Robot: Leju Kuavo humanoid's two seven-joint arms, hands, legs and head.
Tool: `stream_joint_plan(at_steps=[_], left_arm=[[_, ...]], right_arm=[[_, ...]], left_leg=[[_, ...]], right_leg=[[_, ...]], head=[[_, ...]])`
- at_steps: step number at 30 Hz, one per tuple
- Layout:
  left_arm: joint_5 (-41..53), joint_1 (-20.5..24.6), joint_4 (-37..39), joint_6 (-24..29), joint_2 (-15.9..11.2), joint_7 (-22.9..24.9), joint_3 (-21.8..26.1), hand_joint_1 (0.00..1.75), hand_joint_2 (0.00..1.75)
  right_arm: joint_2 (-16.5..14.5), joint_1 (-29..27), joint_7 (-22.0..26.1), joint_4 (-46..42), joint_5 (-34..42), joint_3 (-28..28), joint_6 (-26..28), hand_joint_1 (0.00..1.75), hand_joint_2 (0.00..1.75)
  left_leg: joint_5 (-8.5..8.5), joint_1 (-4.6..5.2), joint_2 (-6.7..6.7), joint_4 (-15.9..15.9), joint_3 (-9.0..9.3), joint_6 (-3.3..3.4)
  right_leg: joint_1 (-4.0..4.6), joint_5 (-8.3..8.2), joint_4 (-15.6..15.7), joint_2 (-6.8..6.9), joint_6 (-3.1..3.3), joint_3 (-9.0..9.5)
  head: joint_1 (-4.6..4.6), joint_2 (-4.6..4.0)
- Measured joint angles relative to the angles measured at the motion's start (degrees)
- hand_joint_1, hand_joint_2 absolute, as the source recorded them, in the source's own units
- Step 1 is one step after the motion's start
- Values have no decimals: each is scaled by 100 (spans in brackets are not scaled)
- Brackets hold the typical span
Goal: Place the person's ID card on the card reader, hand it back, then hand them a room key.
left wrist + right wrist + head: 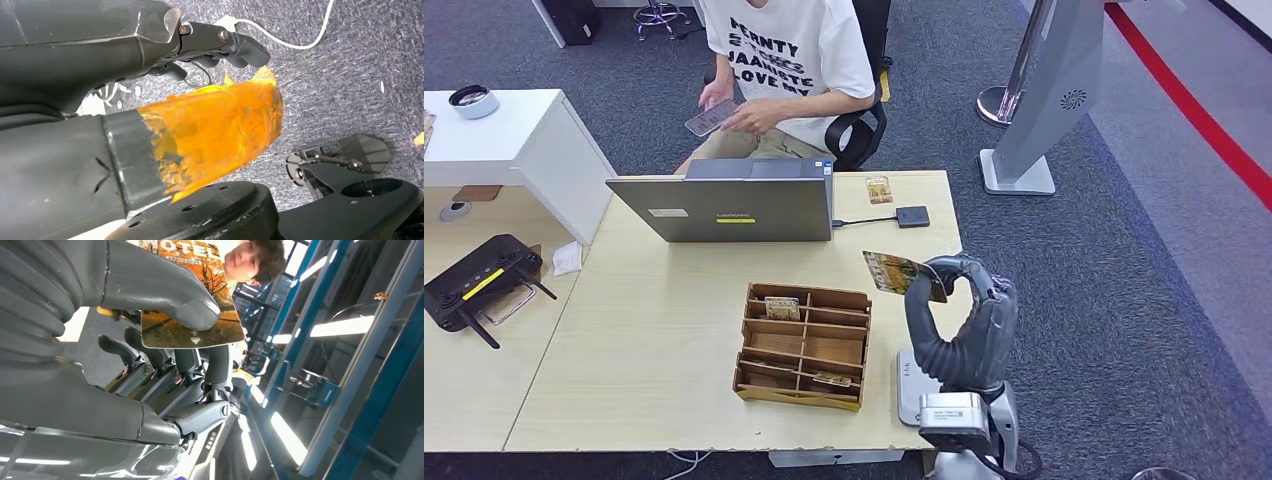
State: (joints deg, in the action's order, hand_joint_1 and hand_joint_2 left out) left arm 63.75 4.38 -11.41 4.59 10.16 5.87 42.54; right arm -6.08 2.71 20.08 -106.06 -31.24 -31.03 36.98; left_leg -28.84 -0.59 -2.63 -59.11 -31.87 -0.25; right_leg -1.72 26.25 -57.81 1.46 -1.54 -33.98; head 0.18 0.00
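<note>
Robot's right hand [956, 300] pinches a hotel key card [894, 271] by one short edge btwn thumb and fingers, held up above the table [654, 350] just right of the wooden organizer tray [805, 346], facing the seated person [784, 60]. Card looks thin, stiff, light, glossy and prob. slippery, so an edge grip w/ the far end free for the taker seems best. Left hand [220, 45] hangs over grey carpet, dark fingers open w/ nothing in them.

We cannot read the small card [879, 189] beyond the laptop [734, 205], and the thumb [150, 285] covers part of the room key [200, 315].
</note>
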Motion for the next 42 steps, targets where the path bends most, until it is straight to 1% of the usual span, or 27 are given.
stream_joint_plan(at_steps=[12,28,35,42], left_arm=[[-45,-1,0,21,21,-49,43,0,0],[-60,-26,0,26,28,-50,55,0,0],[-67,-32,0,26,27,-49,95,0,0],[-67,-35,0,26,25,-46,149,0,0]], right_arm=[[2,-17,-140,-16,508,76,-1,175,175],[2,-458,-213,-13,955,1106,-1,175,175],[2,-679,-277,70,1018,1426,-25,175,175],[1,-797,-290,187,998,1598,-66,175,175]], left_leg=[[0,0,0,0,0,0],[-1,0,0,0,-1,0],[-1,0,1,0,-1,0],[-1,0,1,0,-1,0]], right_leg=[[0,0,0,0,0,0],[0,0,0,1,0,-1],[0,0,0,1,0,0],[0,0,0,1,0,0]], head=[[1,0],[0,0],[0,0],[0,0]])
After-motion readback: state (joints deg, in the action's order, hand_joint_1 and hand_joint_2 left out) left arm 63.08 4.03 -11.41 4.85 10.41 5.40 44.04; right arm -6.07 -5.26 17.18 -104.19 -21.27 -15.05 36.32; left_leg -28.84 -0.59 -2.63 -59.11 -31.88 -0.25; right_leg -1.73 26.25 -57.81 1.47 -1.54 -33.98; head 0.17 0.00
